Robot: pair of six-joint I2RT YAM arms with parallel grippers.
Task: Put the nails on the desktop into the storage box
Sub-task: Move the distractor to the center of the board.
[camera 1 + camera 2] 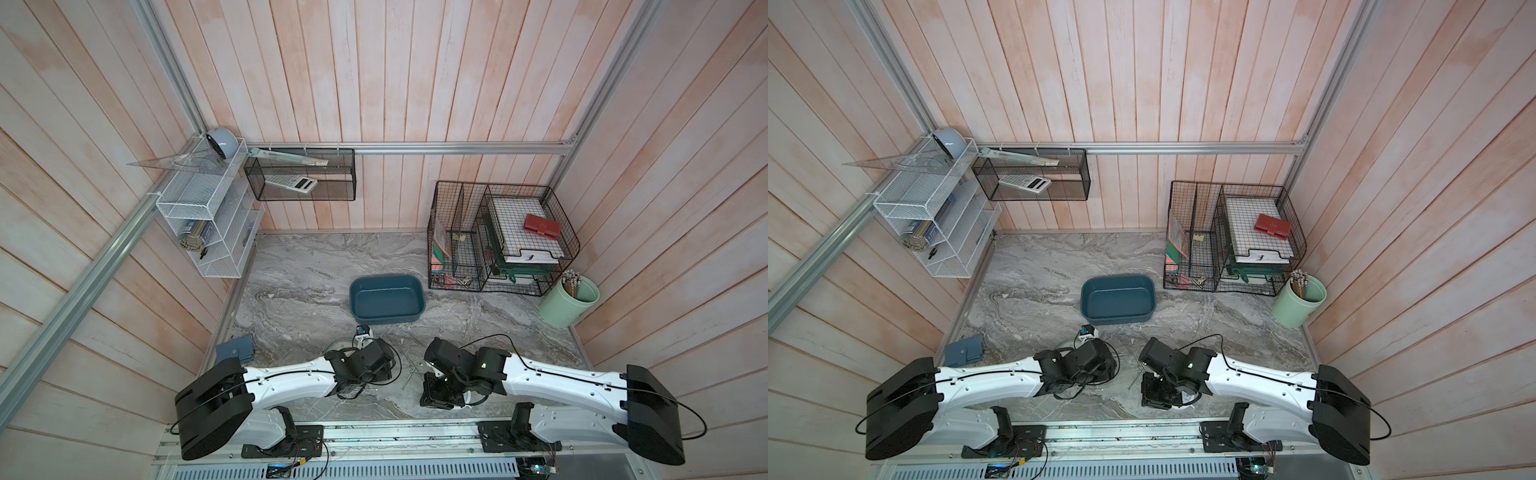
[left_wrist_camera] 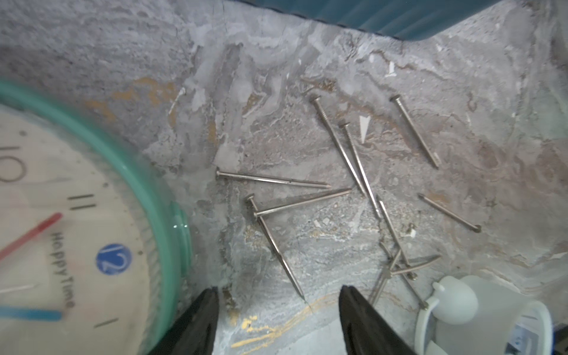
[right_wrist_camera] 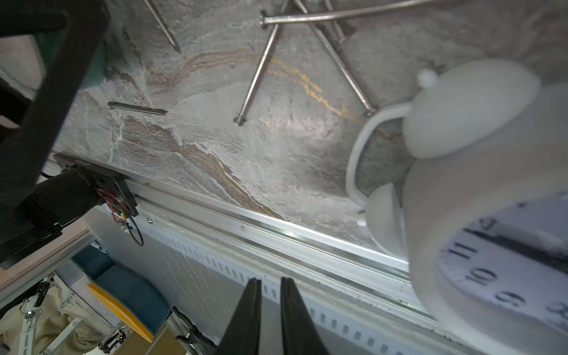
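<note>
At the near left edge of the desktop (image 1: 311, 266) lies a small blue-grey wallet (image 1: 235, 349). Just right of it the left arm reaches over a round clock with a mint-green rim (image 2: 76, 230), which lies face up. The left gripper (image 2: 278, 296) hangs just beside that clock, its jaws standing well apart and clamping nothing. The pointed end of one nail lies on the marble in the gap between its fingertips (image 2: 352, 307). The nails (image 2: 338, 184), about ten in the left wrist view, are scattered on the near middle of the desktop between the two arms. Some lie singly and some cross each other, and a small tangle lies just beside a white twin-bell alarm clock (image 3: 476, 190). The storage box (image 1: 386, 297) stands upright on the far side of the nails, at the middle of the desktop, and every nail in view lies outside it on the marble. To the right, the right gripper (image 3: 272, 284) is close beside the white clock, over the near edge of the desktop. Its jaws are drawn almost together, leaving only a narrow slit in which nothing shows. At the far right stand a black wire basket (image 1: 498, 237) holding papers and a mint-green cup (image 1: 569, 301) of pencils.
</note>
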